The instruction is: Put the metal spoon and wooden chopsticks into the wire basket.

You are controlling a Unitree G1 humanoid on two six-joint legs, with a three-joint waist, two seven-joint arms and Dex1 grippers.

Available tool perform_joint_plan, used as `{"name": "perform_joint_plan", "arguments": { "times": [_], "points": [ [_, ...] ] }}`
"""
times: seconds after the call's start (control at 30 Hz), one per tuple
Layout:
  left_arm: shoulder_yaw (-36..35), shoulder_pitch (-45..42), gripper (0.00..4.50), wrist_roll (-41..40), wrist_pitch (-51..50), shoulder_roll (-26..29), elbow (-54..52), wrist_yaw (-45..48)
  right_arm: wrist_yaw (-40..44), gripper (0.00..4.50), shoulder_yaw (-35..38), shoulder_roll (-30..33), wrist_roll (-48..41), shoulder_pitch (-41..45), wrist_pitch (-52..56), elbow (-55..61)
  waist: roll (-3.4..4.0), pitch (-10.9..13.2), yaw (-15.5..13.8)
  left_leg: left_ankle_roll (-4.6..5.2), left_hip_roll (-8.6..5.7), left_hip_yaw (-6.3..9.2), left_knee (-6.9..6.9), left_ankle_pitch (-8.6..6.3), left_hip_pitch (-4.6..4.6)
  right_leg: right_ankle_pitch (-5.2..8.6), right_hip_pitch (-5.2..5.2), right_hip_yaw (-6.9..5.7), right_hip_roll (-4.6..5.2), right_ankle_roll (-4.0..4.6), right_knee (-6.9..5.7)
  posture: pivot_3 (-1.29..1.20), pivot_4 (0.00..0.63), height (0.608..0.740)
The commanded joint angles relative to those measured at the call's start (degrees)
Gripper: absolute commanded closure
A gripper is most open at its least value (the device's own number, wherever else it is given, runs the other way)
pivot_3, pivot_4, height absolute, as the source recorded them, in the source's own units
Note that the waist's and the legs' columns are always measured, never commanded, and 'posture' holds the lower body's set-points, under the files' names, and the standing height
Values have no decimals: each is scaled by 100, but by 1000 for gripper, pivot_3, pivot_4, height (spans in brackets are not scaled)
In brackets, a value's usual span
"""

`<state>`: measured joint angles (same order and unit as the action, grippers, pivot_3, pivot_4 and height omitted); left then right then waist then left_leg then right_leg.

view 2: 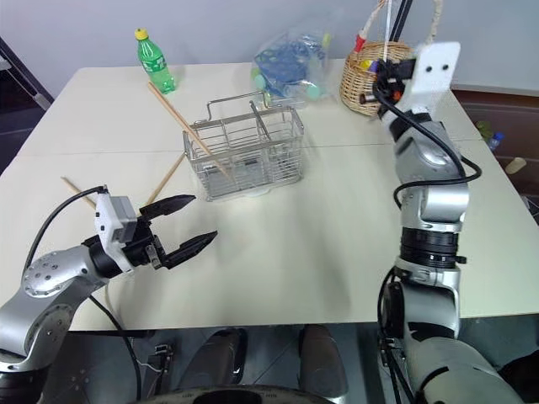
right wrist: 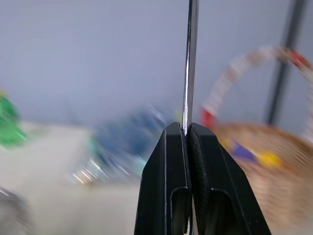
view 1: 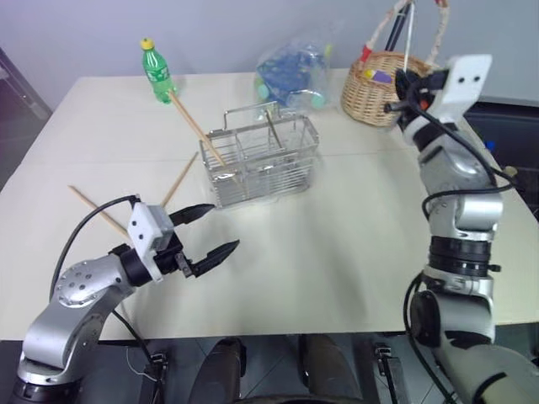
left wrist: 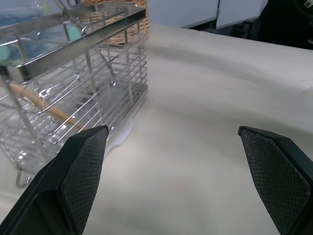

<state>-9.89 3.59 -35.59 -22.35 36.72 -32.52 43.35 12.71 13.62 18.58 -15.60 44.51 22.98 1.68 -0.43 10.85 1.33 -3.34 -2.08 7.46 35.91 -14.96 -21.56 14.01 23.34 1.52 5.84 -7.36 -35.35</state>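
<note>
right gripper point(right wrist: 188, 134) clamped on slim shiny metal spoon handle point(right wrist: 189, 63), raised near wicker basket; thin, slick, could swivel. left gripper point(view 1: 206, 231) gaping empty beside chrome wire basket point(view 1: 261, 160)

Three long, thin, light-tan wooden chopsticks point(view 1: 194, 128) are in view: one leaning in the single rectangular chrome wire basket point(view 1: 261, 160) and two lying on the pale desk point(view 1: 337, 244). There is one green plastic bottle point(view 1: 156, 71), one round woven wicker basket point(view 1: 379, 84), one crumpled clear plastic bag point(view 1: 290, 71) and one slim shiny metal spoon point(right wrist: 190, 63).
</note>
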Motion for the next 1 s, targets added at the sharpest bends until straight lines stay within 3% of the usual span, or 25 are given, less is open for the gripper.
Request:
{"name": "perform_joint_plan", "arguments": {
  "times": [0.03, 0.53, 1.0],
  "points": [
    [-307, -119, 0, -263, -113, 63, -208, -96, 25, 4467, -243, -323, -211, 173, -195, 539, 0, 0, -10, 0, 0, 0, 0, 0, 0, 0, 0, 0, 0, 0, 0, 0, 150, 740],
    [-714, 327, 0, -635, -496, 33, -996, -814, 491, 4467, -722, -1320, -414, 568, -1126, -490, 1, 0, 53, 0, 1, 1, -6, 0, 2, 0, 7, 0, -2, 2, -9, 0, 150, 740],
    [-688, 428, 0, -710, -568, -1, -1216, -1227, 894, 4467, -858, -1725, -324, 652, -2111, -1720, 2, 1, 122, -1, 1, 2, -6, 0, 3, 0, 10, 0, -2, 3, -14, 0, 150, 740]
  ]
}}
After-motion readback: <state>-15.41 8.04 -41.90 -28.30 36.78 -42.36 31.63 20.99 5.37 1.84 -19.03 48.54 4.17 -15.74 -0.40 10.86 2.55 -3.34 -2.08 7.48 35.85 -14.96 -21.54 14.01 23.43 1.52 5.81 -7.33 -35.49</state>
